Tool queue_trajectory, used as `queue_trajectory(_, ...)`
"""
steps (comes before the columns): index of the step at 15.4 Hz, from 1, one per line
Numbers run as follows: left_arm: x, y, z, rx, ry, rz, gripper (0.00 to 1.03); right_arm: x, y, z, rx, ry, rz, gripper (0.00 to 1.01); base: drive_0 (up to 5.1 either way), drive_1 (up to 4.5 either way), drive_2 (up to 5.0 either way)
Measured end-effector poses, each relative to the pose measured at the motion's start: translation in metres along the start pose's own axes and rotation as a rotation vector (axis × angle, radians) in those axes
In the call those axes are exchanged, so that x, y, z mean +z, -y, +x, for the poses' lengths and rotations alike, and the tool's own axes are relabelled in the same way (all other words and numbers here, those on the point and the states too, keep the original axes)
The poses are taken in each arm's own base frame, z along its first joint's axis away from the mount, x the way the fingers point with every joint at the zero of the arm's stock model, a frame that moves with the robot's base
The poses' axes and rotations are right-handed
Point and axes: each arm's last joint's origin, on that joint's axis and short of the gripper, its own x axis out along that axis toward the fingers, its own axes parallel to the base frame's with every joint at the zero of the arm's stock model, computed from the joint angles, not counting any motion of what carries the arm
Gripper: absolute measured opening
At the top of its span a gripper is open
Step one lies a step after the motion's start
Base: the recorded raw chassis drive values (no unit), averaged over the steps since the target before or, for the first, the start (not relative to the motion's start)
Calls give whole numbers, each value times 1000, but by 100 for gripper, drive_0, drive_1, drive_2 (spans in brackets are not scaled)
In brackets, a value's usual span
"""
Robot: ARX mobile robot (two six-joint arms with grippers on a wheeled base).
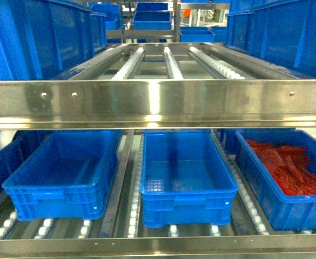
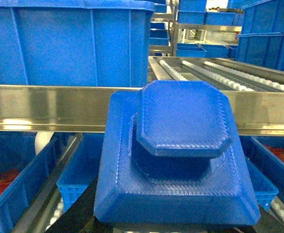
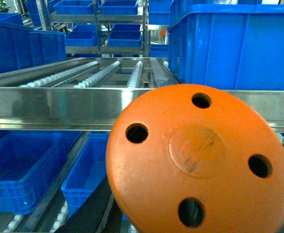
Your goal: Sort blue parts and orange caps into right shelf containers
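A blue part point(image 2: 180, 160), a square base with an octagonal top, fills the left wrist view, and my left gripper point(image 2: 175, 229) is shut on it from below; only a black finger point(image 2: 78, 213) shows. A round orange cap point(image 3: 200, 160) with several holes fills the right wrist view, held by my right gripper point(image 3: 190, 230), whose dark finger point(image 3: 91, 208) peeks out at lower left. Both are held in front of the shelf. Besides one cut off at the far left, three blue containers sit on the lower shelf: left point(image 1: 60, 202) and middle point(image 1: 187, 208) look empty, the right one point(image 1: 276, 208) holds red pieces point(image 1: 290, 164). Neither gripper shows in the head view.
A steel shelf beam point(image 1: 158, 102) crosses in front of the lower level, above the containers. Roller tracks point(image 1: 171, 62) run back on the upper level, flanked by tall blue crates at left point(image 1: 33, 38) and right point(image 1: 287, 32). More racks of crates stand behind.
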Motion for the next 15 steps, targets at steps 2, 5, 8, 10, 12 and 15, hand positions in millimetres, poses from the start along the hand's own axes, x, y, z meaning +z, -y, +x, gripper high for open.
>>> queue_trajectory(2,0,0,0,2,0,0,42,0,0,0,0,-2,0,45,-494,251,251)
queue_trajectory(5,0,0,0,2,1,0,42,0,0,0,-1,3,0,45,-494,251,251)
queue_trajectory(8,0,0,0,2,0,0,42,0,0,0,0,2,0,45,-495,251,251)
queue_trajectory(10,0,0,0,10,0,0,42,0,0,0,3,1,0,45,-496,249,249)
queue_trajectory(12,0,0,0,6,5,0,42,0,0,0,3,-3,0,45,-496,249,249)
queue_trajectory(15,0,0,0,2,0,0,42,0,0,0,0,1,0,45,0,0,0)
